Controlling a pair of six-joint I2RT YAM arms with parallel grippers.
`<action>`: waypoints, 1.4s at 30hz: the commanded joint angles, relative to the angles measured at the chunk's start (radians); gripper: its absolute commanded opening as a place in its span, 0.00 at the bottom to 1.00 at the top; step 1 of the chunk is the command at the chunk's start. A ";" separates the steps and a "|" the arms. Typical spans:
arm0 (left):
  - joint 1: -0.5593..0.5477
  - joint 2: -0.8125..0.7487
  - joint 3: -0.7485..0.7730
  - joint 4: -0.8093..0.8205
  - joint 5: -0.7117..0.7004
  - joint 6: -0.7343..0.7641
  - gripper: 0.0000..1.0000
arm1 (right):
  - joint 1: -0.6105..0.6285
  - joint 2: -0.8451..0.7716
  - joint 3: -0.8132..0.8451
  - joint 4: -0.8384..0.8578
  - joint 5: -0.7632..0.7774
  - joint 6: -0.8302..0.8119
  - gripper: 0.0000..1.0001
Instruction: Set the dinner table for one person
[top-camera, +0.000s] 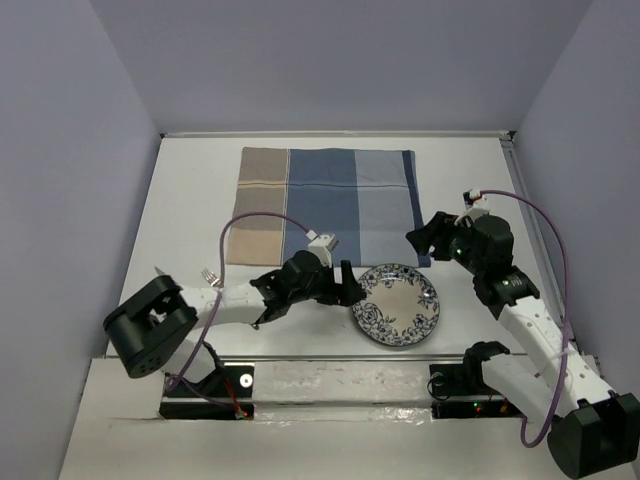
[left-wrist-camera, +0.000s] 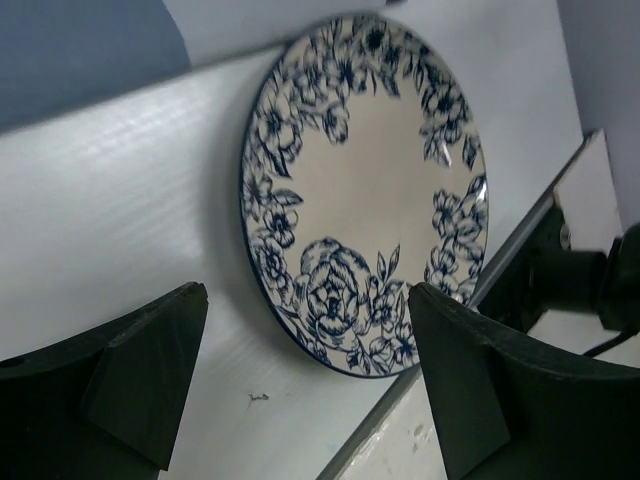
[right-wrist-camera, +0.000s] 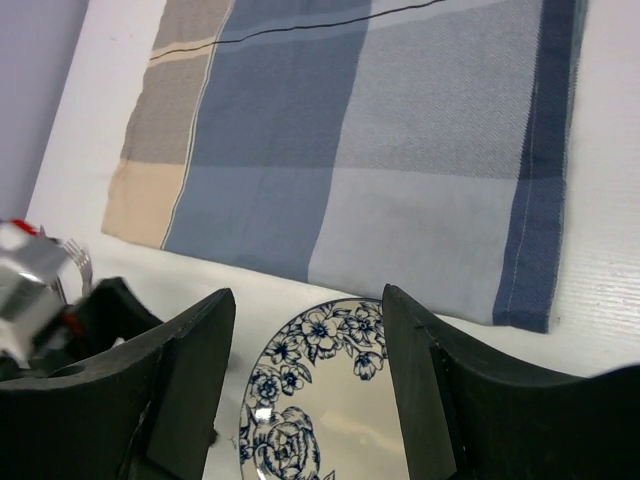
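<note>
On the white dinner table (top-camera: 190, 200), near its front edge, lies a blue-flowered plate (top-camera: 396, 304). My left gripper (top-camera: 352, 287) is just off the plate's left rim, open. In the left wrist view the plate (left-wrist-camera: 370, 190) lies ahead of the left gripper (left-wrist-camera: 305, 330), and the plate's flowered rim shows between the fingers. My right gripper (top-camera: 424, 246) hovers behind the plate's far right edge, open and holding nothing. The right wrist view looks down past the right gripper (right-wrist-camera: 305, 370) at the plate (right-wrist-camera: 330, 410).
A blue-and-tan striped placemat (top-camera: 330, 205) lies flat behind the plate, also seen as the placemat (right-wrist-camera: 350, 140) from the right wrist. A silver fork (top-camera: 210, 275) lies beside the left arm. The table's front edge (left-wrist-camera: 440, 400) runs close under the plate.
</note>
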 joint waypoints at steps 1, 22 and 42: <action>-0.027 0.124 0.053 0.085 0.140 -0.003 0.89 | -0.007 -0.016 0.006 0.009 -0.078 -0.025 0.66; -0.027 0.344 0.082 0.099 0.127 0.009 0.46 | -0.007 -0.042 -0.034 0.023 -0.054 0.004 0.63; 0.000 0.156 0.018 0.174 0.133 -0.066 0.00 | -0.007 -0.098 0.006 -0.024 -0.075 0.010 0.63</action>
